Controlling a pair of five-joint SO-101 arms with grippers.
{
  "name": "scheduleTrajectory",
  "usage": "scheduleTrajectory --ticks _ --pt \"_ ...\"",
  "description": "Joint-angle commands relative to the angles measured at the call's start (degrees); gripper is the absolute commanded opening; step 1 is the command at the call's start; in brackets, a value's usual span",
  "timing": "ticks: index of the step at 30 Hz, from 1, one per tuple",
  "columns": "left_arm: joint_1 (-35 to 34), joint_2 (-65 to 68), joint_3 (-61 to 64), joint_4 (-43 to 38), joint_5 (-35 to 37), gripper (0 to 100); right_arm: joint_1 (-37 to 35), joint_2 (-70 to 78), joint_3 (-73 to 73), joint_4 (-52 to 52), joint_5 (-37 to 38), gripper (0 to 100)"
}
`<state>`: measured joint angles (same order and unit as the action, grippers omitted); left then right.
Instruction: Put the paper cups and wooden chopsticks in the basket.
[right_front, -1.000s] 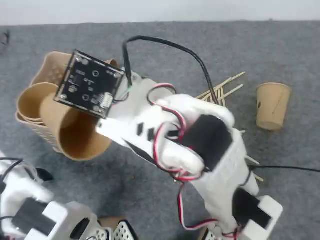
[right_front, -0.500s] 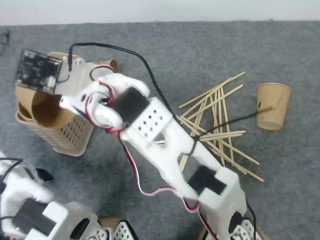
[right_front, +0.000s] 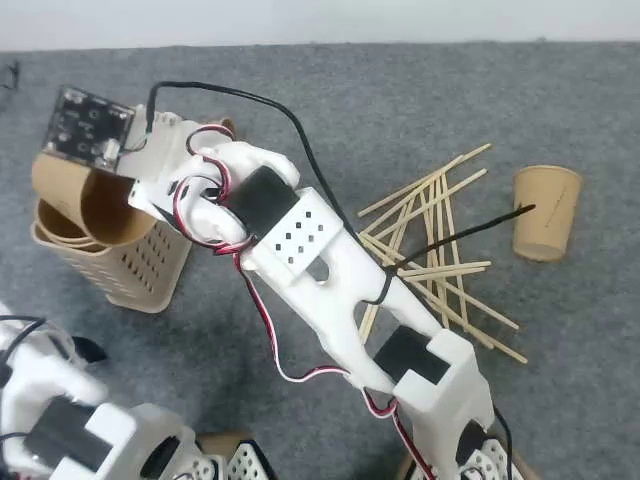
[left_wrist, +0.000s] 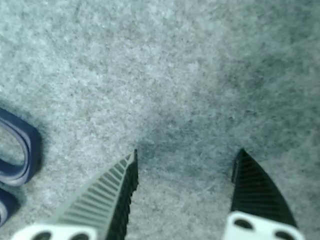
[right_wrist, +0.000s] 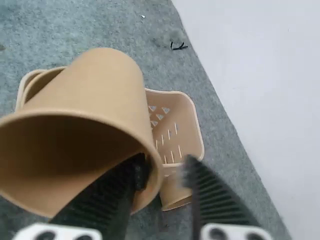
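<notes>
Grey felt table (right_front: 560, 100). Right arm (right_front: 330, 270) stretches across to the basket (right_front: 130, 270), which has nested cups (right_front: 55, 222) inside. Wooden chopsticks (right_front: 430, 240) lie scattered mid-table, with a loose paper cup (right_front: 545, 212) just beyond them. Right gripper (right_wrist: 165, 165) is letting go of the cup (right_wrist: 85, 110), on its side over the basket. Left gripper (left_wrist: 187, 155) has its jaws spread wide over felt, gripping nothing.

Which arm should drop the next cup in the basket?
Right. The right gripper is letting go of a paper cup over the basket. The left gripper is open over bare carpet, holding nothing.
</notes>
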<state>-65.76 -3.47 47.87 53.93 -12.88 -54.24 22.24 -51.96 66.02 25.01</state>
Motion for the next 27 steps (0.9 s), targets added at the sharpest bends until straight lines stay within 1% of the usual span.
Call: scheduleTrajectory --ticks 1,6,11,14,18,23,27 --pt "1.41 -0.62 0.48 -0.62 -0.26 30 0.84 -0.13 -6.07 -0.13 -3.08 25.2" --pt "1.41 -0.62 0.48 -0.44 -0.26 30 0.4 1.8 -6.95 -6.55 -3.16 22.7" --pt "1.41 -0.62 0.48 -0.44 -0.26 30 -3.03 4.97 -6.95 -12.26 -3.08 22.7" --pt "1.41 -0.62 0.48 -0.44 -0.26 30 -4.35 5.41 -7.82 -13.49 -3.08 22.7" --pt "1.41 -0.62 0.48 -0.44 -0.26 30 -4.18 5.32 -12.22 -13.05 -3.25 22.1" --pt "1.41 -0.62 0.48 -0.35 -0.26 30 -4.26 6.11 -15.21 -13.49 -3.08 10.9" --pt "1.41 -0.62 0.48 -0.35 -0.26 30 -5.93 11.03 -11.87 -13.49 -3.08 9.1"
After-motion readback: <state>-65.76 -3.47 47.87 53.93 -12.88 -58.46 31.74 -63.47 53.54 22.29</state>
